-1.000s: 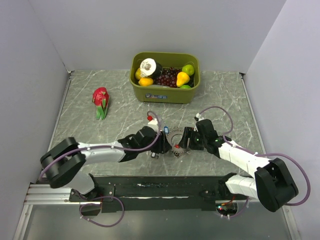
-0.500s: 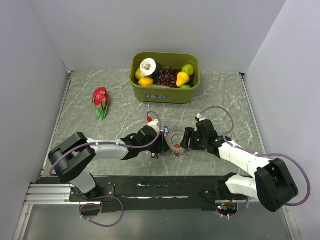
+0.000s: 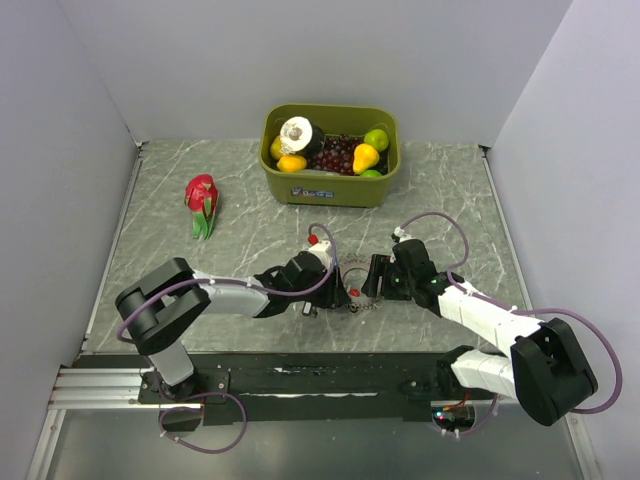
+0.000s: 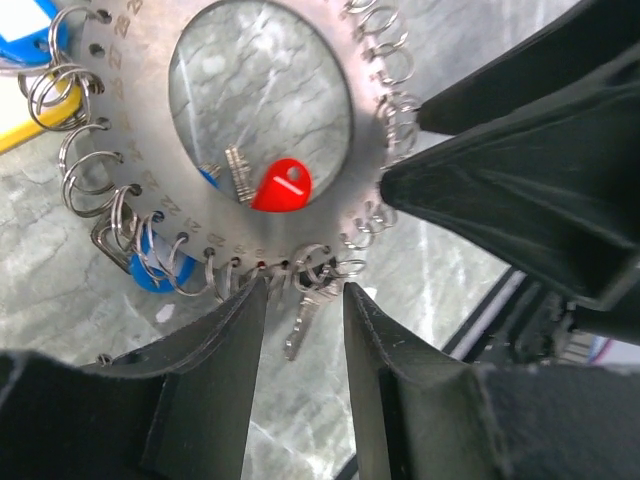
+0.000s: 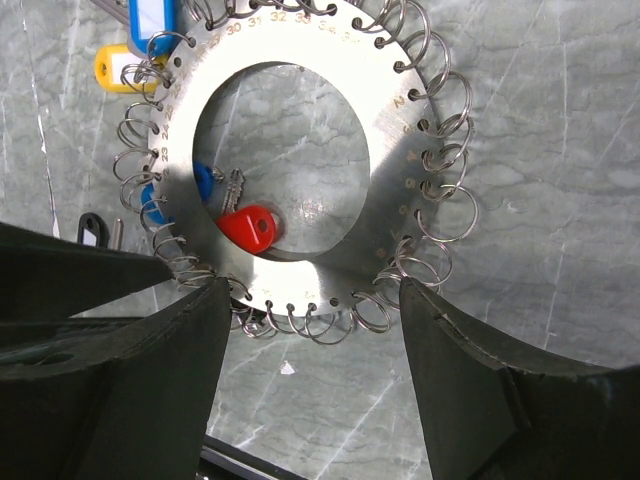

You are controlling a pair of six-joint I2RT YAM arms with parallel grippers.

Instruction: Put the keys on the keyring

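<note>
A red toy fruit (image 3: 201,195) lies far left on my worktop (image 3: 180,250), well apart from my arms. My right gripper (image 5: 315,290) clamps the keyring (image 5: 395,150) by its near edge. Just beside it, my left gripper (image 4: 300,300) is part-open and straddles the rim, with a silver key (image 4: 303,318) between its tips. Other keys (image 5: 250,227), red, blue and yellow, lie in and around the ring. Behind, a green bin (image 3: 330,185) holds fruit (image 3: 365,157).

From above, the keyring (image 3: 354,271) is partly covered by the left gripper (image 3: 342,295) and the right gripper (image 3: 367,286). The keys (image 3: 353,292) on it are too small to tell apart there. In the left wrist view the ring's top runs off the frame. A blue tag (image 4: 20,30) and a yellow tag (image 4: 25,130) are cut by the left edge, and a blue key head (image 4: 150,272) lies partly under the rim. In the right wrist view a black key (image 5: 92,229) is half hidden under the left gripper's finger.
</note>
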